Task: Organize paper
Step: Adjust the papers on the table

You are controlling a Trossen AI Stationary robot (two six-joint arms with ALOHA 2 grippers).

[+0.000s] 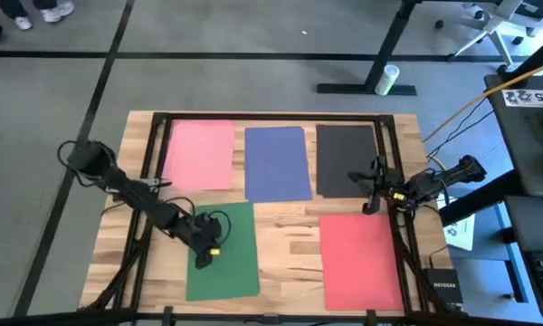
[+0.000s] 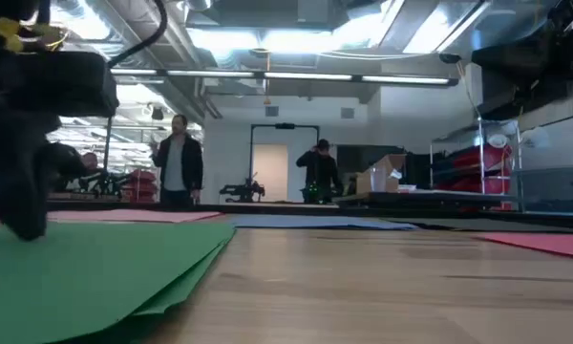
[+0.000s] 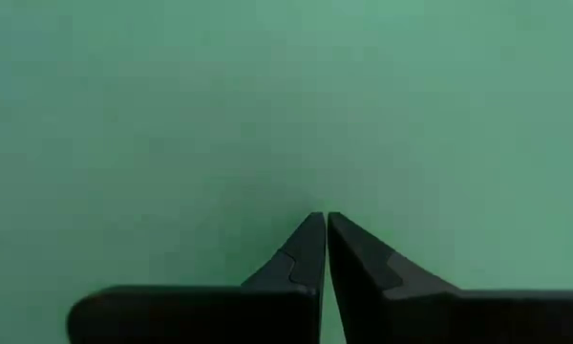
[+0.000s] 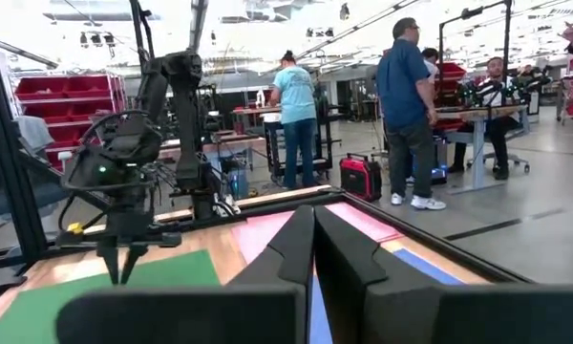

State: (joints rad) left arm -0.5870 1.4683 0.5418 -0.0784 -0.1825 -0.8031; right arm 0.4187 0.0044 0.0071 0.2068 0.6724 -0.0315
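Bench (image 1: 285, 237): wooden, dark frame around it, five paper lots laid out flat.

- Pink paper (image 1: 202, 154), blue paper (image 1: 277, 163), black paper (image 1: 346, 159): side by side along the far row, close together, apparently squared.
- Red paper (image 1: 360, 261): near row, robot's right, set apart from the others.
- Green paper (image 1: 224, 252): near row, robot's left. The low view shows more than one green sheet, the edges fanned and not flush.

Left gripper (image 1: 205, 251): down on the green paper, fingers (image 3: 306, 250) pressed together with nothing between them, tips at or touching the sheet surface.

Right gripper (image 1: 373, 188): raised near the black paper's near corner, fingers closed and empty, apparently waiting.

Risks, as judged:
- Fingertips pushing on the top green sheet may slide it alone, widening the fan instead of squaring the stack.
- Too much downward pressure could buckle or crease the thin sheet, or drag the whole green lot toward the bench edge.
- With the fingers closed, no sheet edge can be pinched; a lift attempted from here would likely come up empty.
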